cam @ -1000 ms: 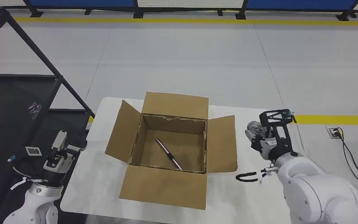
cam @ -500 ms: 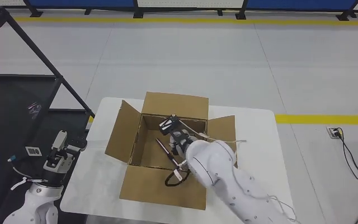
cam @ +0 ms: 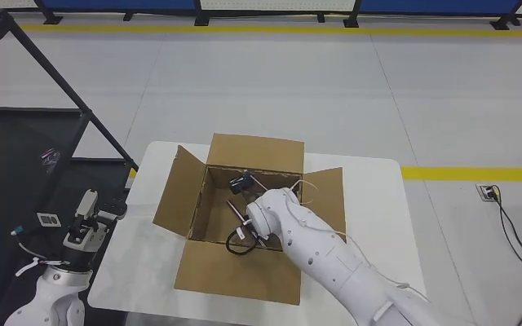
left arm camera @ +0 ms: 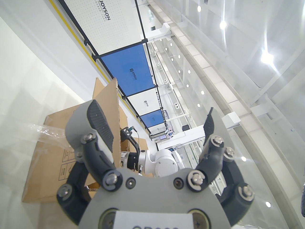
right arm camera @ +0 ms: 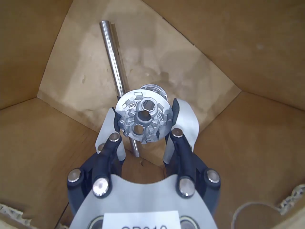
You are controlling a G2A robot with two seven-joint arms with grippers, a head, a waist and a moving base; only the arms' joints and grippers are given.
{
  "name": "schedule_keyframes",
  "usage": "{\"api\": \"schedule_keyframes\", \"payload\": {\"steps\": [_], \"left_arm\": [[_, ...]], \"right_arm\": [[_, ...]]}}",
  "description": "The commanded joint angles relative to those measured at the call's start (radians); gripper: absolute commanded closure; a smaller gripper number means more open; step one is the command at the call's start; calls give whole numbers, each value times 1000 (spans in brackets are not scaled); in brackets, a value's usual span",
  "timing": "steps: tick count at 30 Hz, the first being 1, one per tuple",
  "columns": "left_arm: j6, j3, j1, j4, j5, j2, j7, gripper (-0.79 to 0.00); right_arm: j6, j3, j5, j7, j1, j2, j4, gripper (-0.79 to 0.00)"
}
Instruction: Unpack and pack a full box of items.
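Grips hub [right arm camera: 143, 117] in right gripper [right arm camera: 145, 115], part-closed on its rim, inside box [right arm camera: 238, 36] with rod [right arm camera: 114, 58] just beyond tips; holds left gripper [left arm camera: 152, 117] wide open, empty.

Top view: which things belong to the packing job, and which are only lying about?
Job: cardboard box; metal rod on its floor; toothed metal disc in the right gripper, inside the box.
Lying about: table; black frame beside it; yellow floor line.

One cardboard box [cam: 236, 275], one steel rod [right arm camera: 113, 55], one toothed metal disc [right arm camera: 126, 120] — and one table [cam: 139, 269].
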Motion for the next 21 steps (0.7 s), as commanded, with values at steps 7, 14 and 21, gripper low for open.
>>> {"api": "schedule_keyframes", "payload": {"steps": [7,14,21], "left_arm": [[0,0,0,0,0,0,0,-785],[0,0,0,0,0,0,0,-785],[16,2,-10,8,58,4,37,-785]], "right_arm": [[-41,-4,50,-41,38,-43,132,-610],[-53,13,56,-72,38,-53,139,-711],[-17,70,-8,-83,-15,-17,-54,-785]]}}
